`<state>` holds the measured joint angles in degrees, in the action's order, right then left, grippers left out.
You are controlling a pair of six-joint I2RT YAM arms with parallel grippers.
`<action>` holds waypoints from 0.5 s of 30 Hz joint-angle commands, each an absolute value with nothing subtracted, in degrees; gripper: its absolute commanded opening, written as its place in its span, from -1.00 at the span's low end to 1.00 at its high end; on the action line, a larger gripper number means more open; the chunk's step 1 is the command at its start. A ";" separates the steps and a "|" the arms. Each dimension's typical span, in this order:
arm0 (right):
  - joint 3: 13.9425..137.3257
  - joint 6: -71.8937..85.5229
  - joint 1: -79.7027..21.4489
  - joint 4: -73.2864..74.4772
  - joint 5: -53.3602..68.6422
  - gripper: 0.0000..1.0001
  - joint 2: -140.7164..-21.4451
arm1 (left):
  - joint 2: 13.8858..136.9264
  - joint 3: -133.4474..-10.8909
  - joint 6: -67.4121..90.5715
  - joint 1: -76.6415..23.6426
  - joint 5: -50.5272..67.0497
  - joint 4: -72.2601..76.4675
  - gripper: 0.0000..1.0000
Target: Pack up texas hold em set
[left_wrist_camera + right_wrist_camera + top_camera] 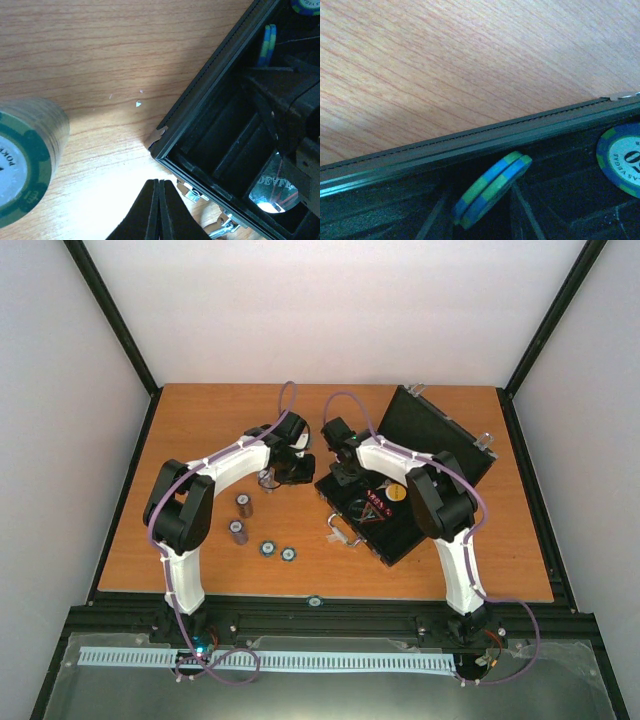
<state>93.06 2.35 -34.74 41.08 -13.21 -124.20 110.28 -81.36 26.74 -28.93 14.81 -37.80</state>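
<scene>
Wooden surface [200,420] is seen beneath an open black case [440,425]. Left of the case, three chip stacks [243,505] and two loose chips [268,548] are set. The left hand [159,210] is held pressed together just beside the case's corner. Blue-green chips [492,192] are leaned on edge inside the case. The right hand [346,476], above the case, is partly open.
</scene>
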 commanded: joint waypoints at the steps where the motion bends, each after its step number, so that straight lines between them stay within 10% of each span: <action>1: 93.14 1.30 -33.79 39.78 -13.85 -0.38 -125.95 | 109.97 -82.09 26.19 -28.56 15.47 -37.38 -0.98; 15: 90.63 -0.53 -29.79 39.78 -13.23 -0.78 -119.54 | 111.04 -82.82 26.71 -28.56 15.50 -37.12 -0.98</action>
<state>91.70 0.51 -32.05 40.03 -12.91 -123.00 110.30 -81.36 26.76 -28.93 14.83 -37.76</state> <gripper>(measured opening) 0.115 0.012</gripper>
